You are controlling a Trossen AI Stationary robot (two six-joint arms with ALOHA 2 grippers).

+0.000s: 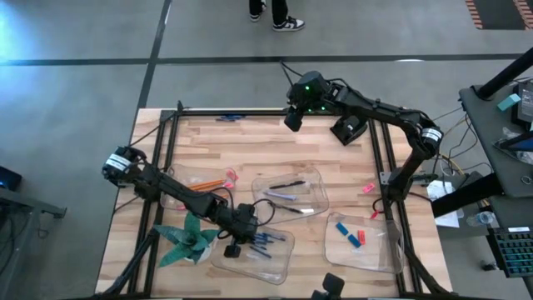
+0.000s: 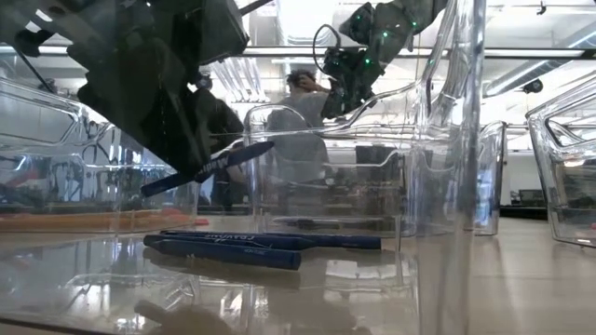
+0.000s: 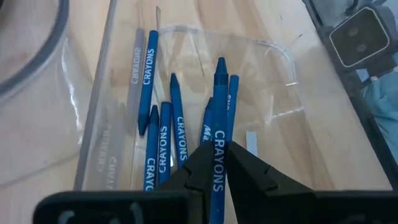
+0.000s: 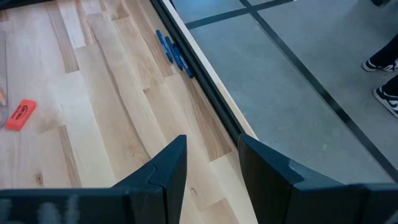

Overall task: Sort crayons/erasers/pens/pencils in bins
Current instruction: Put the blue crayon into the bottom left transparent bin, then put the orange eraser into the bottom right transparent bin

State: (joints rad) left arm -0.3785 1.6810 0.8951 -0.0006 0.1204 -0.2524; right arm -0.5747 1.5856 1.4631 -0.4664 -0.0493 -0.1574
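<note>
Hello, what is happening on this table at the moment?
The robot is sorting small stationery into clear bins. The left gripper is shut on a blue crayon above the bin near the table's front edge, which already holds several blue crayons. The right gripper waits open over the table's far edge. More crayons lie there, and a pink eraser lies loose on the table.

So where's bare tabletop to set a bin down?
Bare wood lies between the loose blue crayons at the far edge and the bins. Crowded nearer: bins, paper plant, and the left gripper holding a crayon.
</note>
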